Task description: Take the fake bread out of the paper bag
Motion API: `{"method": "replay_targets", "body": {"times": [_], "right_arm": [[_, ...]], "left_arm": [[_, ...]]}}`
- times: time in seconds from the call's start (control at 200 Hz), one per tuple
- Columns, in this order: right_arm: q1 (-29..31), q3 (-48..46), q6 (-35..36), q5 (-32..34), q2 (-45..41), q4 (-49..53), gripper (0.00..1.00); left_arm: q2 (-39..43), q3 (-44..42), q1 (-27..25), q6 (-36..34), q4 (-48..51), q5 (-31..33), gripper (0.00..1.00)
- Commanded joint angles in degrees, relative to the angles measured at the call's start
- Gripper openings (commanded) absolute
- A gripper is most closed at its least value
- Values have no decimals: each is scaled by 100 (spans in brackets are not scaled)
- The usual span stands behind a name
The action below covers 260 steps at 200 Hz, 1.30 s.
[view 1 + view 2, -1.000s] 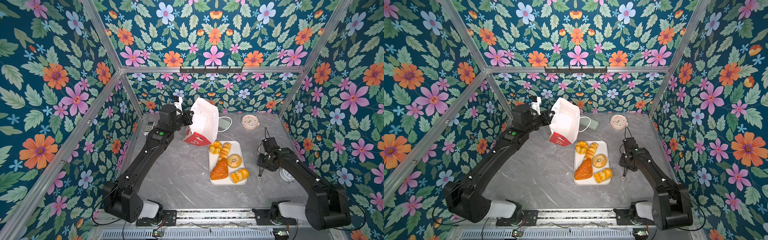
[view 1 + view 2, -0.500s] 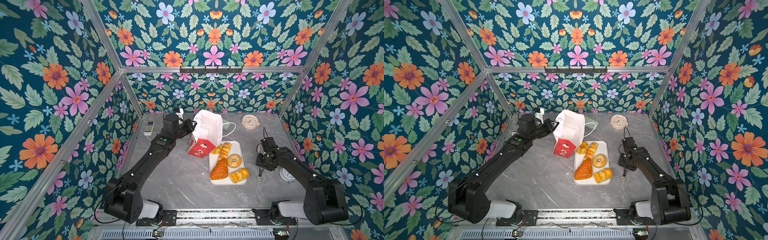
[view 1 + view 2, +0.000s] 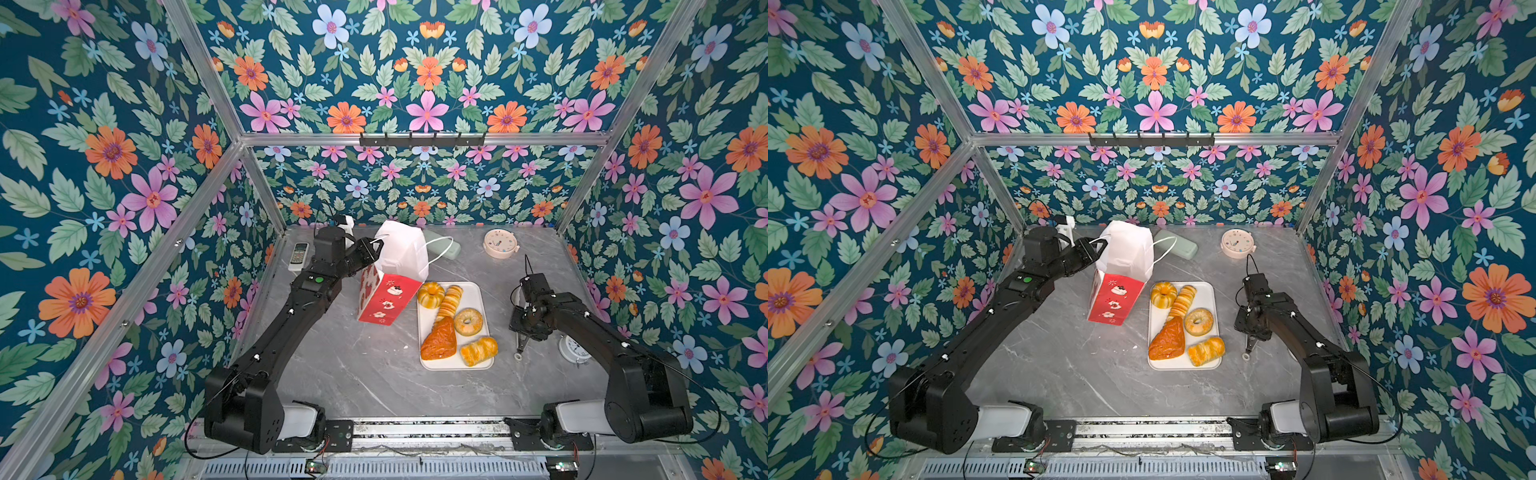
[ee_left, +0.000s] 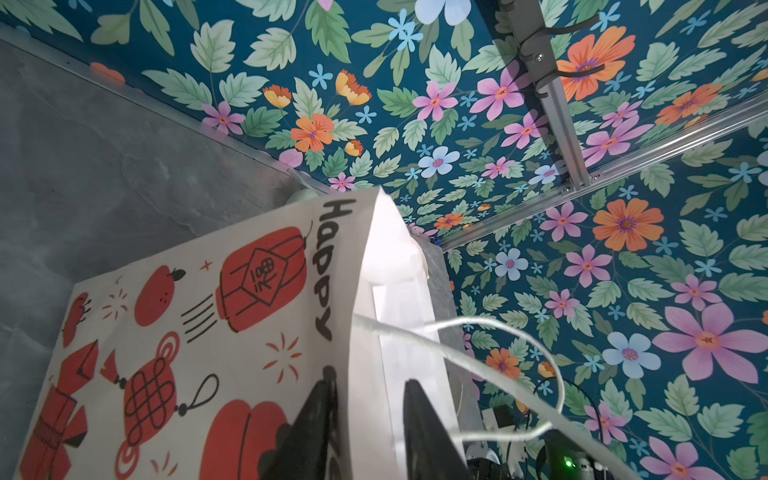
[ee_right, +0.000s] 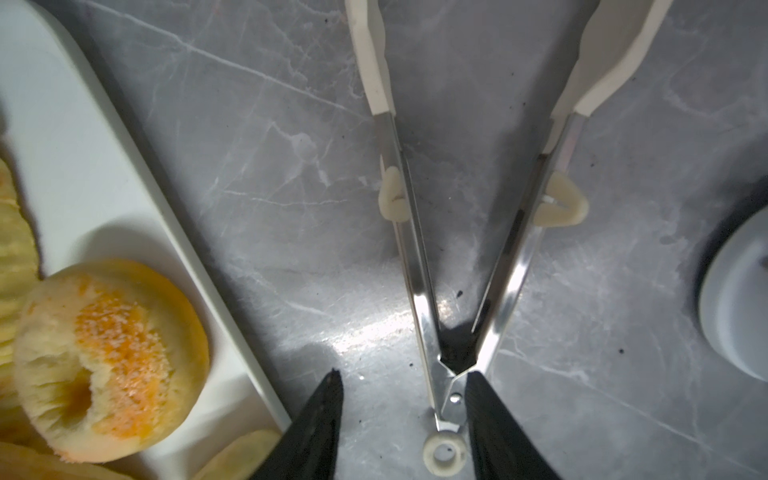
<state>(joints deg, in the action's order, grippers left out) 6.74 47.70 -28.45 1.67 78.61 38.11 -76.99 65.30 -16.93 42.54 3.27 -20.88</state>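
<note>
The paper bag (image 3: 390, 286), white above a red lower band, stands tilted on the table just left of the white tray (image 3: 478, 291). My left gripper (image 3: 376, 249) is open at the bag's top rim. In the left wrist view its fingers (image 4: 370, 382) stand apart on either side of the paper edge, and a cord handle (image 4: 478, 357) loops past. Several pieces of fake bread lie on the tray: a fluted bun (image 3: 430, 294), a long loaf (image 3: 450, 301), a bagel (image 3: 468, 321), a croissant (image 3: 439, 344) and a twisted roll (image 3: 478, 350). My right gripper (image 5: 403, 374) hangs open over the table right of the tray. The bag's inside is hidden.
Metal tongs (image 5: 453, 291) lie on the table under my right gripper, hinge end beside one finger. A pink clock (image 3: 500, 244) sits at the back right, a white clock (image 3: 573, 349) by the right wall, a remote (image 3: 299, 253) at the back left, and a pale green case (image 3: 446, 245) behind the bag.
The left arm brought the raised bag down and forward onto the table beside the tray, and its jaws have opened. The right arm has not moved.
</note>
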Motion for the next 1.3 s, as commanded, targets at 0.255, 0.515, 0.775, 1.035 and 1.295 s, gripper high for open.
{"method": "replay_targets", "body": {"times": [0.255, 0.515, 0.775, 1.035, 1.295], "right_arm": [[2, -82, 1, -70, 0, -83, 50], [9, -72, 3, -145, 66, -137, 50], [12, -71, 1, -246, 154, -211, 49], [12, -74, 39, -320, 144, -225, 49], [11, 28, 100, -321, 146, -169, 49]], "left_arm": [[79, -82, 401, -815, 805, 71, 53], [278, 10, 573, -1122, 1167, 383, 60], [451, 201, 783, -1461, 1718, 896, 65], [774, 337, 891, -1634, 2092, 1209, 69], [1100, 495, 902, -1908, 2724, 2015, 79]]}}
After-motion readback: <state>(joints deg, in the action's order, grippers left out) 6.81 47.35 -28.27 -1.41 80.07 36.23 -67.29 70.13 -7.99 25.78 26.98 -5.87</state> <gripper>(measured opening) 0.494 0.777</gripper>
